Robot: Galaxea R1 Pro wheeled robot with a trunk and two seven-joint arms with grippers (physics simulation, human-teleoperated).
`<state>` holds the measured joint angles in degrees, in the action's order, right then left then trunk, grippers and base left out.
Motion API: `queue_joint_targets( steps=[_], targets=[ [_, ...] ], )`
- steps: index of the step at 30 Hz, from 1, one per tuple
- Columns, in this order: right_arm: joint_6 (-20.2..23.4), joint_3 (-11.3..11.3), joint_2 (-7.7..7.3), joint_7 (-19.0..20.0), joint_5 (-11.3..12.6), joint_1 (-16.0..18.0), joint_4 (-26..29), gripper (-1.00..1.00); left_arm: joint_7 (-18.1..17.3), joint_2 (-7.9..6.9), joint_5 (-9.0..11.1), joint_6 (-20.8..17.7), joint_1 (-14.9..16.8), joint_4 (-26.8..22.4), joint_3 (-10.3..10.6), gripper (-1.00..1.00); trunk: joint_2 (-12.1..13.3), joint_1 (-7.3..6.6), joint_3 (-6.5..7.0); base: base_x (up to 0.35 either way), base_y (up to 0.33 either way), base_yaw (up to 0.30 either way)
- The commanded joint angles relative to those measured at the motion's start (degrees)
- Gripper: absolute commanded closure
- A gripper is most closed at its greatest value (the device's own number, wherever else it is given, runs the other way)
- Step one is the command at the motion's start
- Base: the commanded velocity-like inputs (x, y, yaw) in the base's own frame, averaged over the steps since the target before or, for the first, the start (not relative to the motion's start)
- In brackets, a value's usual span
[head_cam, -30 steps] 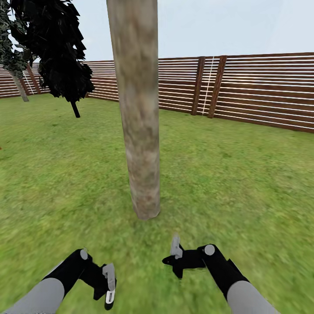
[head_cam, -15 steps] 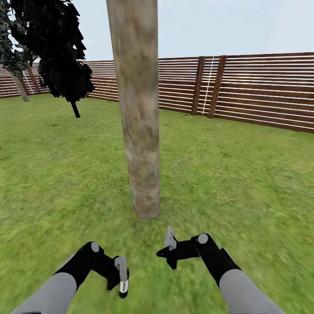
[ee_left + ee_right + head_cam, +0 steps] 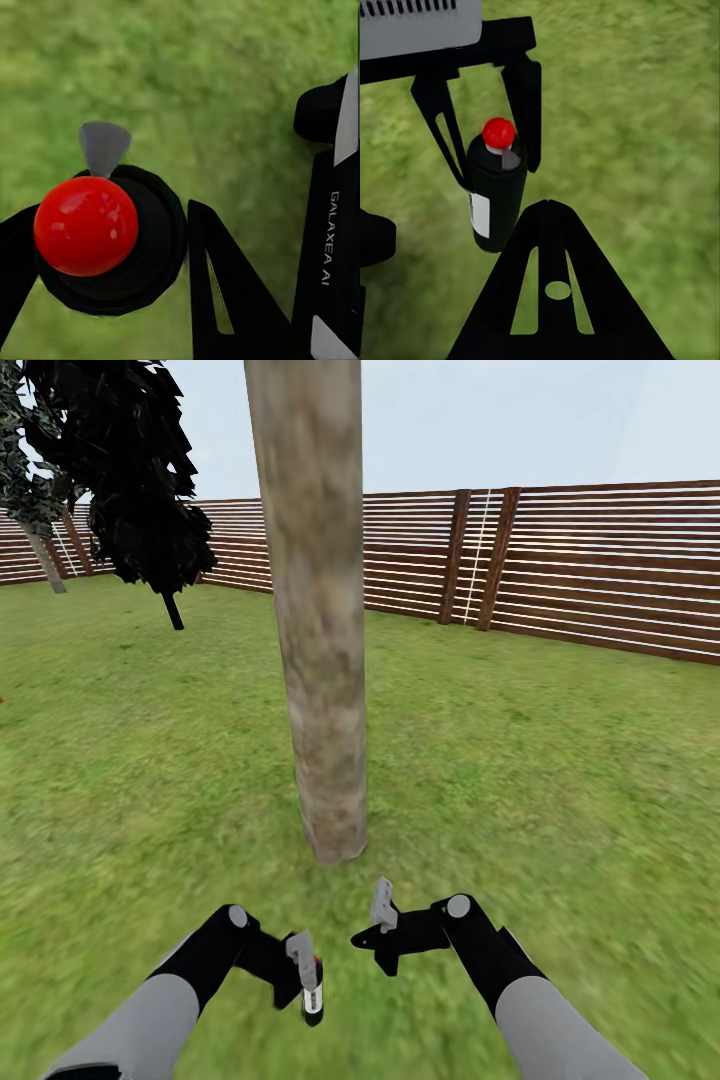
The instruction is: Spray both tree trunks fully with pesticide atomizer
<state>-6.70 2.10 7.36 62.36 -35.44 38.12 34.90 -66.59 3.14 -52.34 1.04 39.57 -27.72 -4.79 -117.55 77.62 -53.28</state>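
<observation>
A thick mottled grey-brown tree trunk (image 3: 320, 660) rises from the lawn straight ahead, its base just beyond both grippers. My left gripper (image 3: 305, 978) is shut on the pesticide atomizer (image 3: 312, 1000), a black bottle with a white label and a red cap. In the right wrist view its fingers (image 3: 526, 105) clasp the bottle (image 3: 495, 195) below the red cap. The red cap (image 3: 86, 225) sits between the fingers in the left wrist view. My right gripper (image 3: 372, 925) hangs shut beside it with nothing held. A second pale trunk (image 3: 45, 565) stands far left by the fence.
A brown slatted fence (image 3: 560, 560) runs across the back and right. A dark-leaved tree (image 3: 130, 480) on a thin dark stem stands at the back left. Green lawn (image 3: 560, 780) lies all around the trunk.
My left gripper has carried the atomizer forward and to the right, closer to the trunk's base. The right gripper has edged forward and left. The view has not shifted.
</observation>
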Motion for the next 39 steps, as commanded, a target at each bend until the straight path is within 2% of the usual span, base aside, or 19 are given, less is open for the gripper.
queue_joint_targets(
  steps=[1,4,6,8,17,22,29,34,39],
  targets=[
    [-0.6,-0.1,0.02,0.0,-0.6,0.0,0.1,1.0,-0.3,0.26,-0.1,0.1,0.0,-0.1,-0.5,1.0,0.0,-0.01,-0.05,0.0,0.0,0.0],
    [-0.6,-0.1,0.02,0.0,-0.6,0.0,0.1,1.0,-0.4,0.44,0.9,0.3,0.0,-0.1,-0.5,1.0,0.0,-0.01,-0.05,0.0,0.0,0.0],
    [-0.6,-0.1,0.02,0.0,-0.6,0.0,0.1,1.0,-0.6,0.52,2.8,0.5,0.0,0.0,-0.6,1.0,0.0,-0.01,-0.05,0.0,0.0,0.0],
    [-0.6,-0.1,0.02,0.0,-0.6,0.0,0.1,1.0,-0.7,0.82,3.6,0.6,0.0,0.0,-0.6,1.0,0.0,-0.01,-0.05,0.0,0.0,0.0],
    [-0.6,-0.1,0.02,0.0,-0.6,0.0,0.1,1.0,0.0,2.4,3.9,0.7,0.0,0.0,-0.6,1.0,0.0,-0.01,-0.05,0.0,0.0,0.0],
    [-0.6,-0.1,0.02,0.0,-0.6,0.0,0.1,1.0,1.4,3.29,3.9,0.7,-0.1,0.0,-0.6,1.0,0.0,-0.01,-0.05,0.0,0.0,0.0],
    [-0.6,-0.1,0.02,0.0,-0.6,0.0,0.1,1.0,1.3,3.56,4.1,0.7,0.0,0.0,-0.5,1.0,0.0,-0.01,-0.05,0.0,0.0,0.0],
    [-0.6,-0.1,0.02,0.0,-0.6,0.0,0.1,1.0,1.0,3.63,6.4,0.9,0.0,0.0,-0.5,1.0,0.0,-0.01,-0.05,0.0,0.0,0.0],
    [-0.6,-0.1,0.02,0.0,-0.6,0.0,0.1,1.0,0.9,3.81,6.8,0.9,0.0,-0.1,-0.5,1.0,0.0,-0.01,-0.05,0.0,0.0,0.0]
  ],
)
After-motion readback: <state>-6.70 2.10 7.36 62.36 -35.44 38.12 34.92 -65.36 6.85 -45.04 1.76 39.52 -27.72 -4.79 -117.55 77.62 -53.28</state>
